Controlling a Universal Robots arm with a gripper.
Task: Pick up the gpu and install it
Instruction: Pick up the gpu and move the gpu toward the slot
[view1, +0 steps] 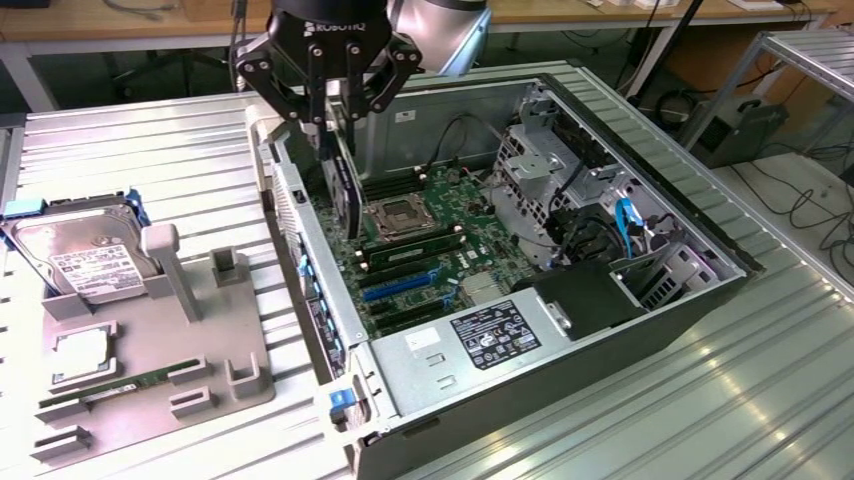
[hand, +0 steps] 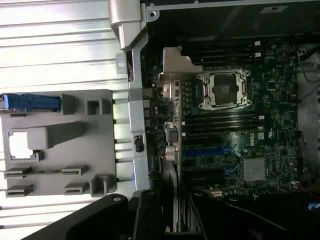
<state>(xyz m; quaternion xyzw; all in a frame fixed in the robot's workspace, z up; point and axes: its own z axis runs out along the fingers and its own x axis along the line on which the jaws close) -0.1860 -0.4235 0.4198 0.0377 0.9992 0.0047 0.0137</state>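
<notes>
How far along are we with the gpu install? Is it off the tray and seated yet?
Done: the gpu is off the grey tray, where the hard drive sits. In hand: the gripper is shut on the card's top edge, holding it upright inside the open case. Left: seating it. The card hangs over the motherboard, and the blue slot looks bare.

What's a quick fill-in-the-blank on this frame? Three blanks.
1. The pincer is shut on the ____.
2. The hard drive sits in the grey holder on the exterior view's ____.
3. The brightest slot on the motherboard is coloured ____.
Missing: gpu; left; blue.
</notes>
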